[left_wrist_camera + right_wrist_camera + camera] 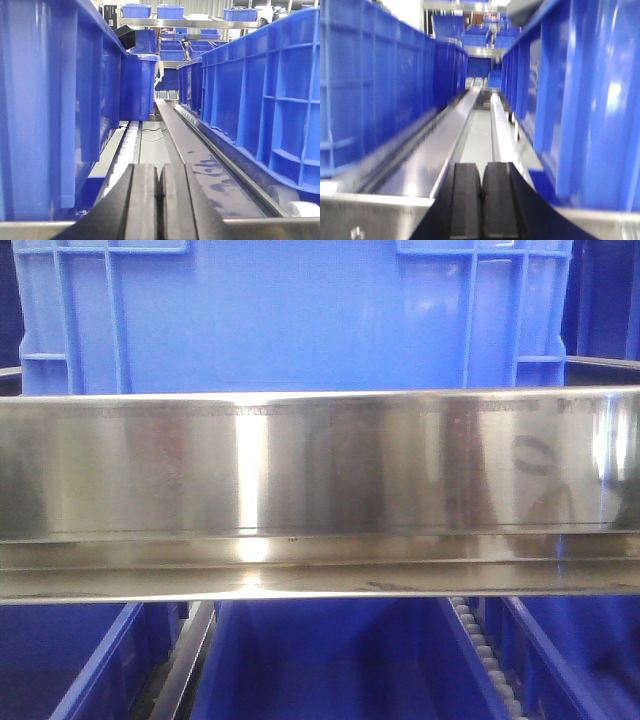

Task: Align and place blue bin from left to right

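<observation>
The left end effector (pixel 159 172) is pressed together with nothing held. The blue bin (pixel 260 95) is seen at its 2 o'clock, apart from it. The right end effector (pixel 482 170) is likewise pressed together, and the blue bin is seen at its 10 o'clock.
</observation>
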Action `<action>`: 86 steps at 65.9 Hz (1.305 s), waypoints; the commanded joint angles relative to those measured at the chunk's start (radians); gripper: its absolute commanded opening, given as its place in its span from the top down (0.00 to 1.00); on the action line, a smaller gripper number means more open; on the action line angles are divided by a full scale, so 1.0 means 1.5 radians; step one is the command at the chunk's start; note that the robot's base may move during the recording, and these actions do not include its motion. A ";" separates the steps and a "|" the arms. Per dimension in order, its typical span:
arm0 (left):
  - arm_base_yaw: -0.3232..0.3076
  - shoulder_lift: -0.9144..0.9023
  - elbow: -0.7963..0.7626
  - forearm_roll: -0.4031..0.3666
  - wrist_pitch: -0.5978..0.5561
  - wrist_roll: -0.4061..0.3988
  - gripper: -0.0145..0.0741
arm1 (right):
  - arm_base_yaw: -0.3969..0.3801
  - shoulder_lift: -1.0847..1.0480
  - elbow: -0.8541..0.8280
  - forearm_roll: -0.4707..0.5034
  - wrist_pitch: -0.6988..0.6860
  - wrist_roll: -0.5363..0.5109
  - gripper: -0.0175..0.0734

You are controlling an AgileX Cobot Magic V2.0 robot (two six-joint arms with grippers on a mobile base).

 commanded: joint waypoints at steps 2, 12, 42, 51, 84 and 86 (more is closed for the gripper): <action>0.000 -0.002 -0.001 -0.003 -0.011 0.000 0.96 | 0.000 -0.002 0.000 0.003 -0.069 0.002 0.90; 0.000 -0.002 -0.001 -0.003 -0.026 0.000 0.96 | 0.000 -0.002 0.000 0.003 -0.171 0.002 0.90; 0.000 -0.002 -0.076 0.014 -0.224 0.000 0.96 | 0.000 -0.002 -0.056 0.003 -0.297 0.002 0.90; 0.000 -0.002 -0.166 0.071 -0.155 0.000 0.96 | 0.000 -0.002 -0.143 0.003 -0.197 0.002 0.90; 0.000 0.248 -0.435 0.040 0.067 0.000 0.96 | 0.000 0.231 -0.426 0.003 0.026 0.006 0.90; 0.000 0.266 -0.449 0.039 0.077 0.000 0.96 | 0.000 0.255 -0.445 0.003 0.045 0.006 0.90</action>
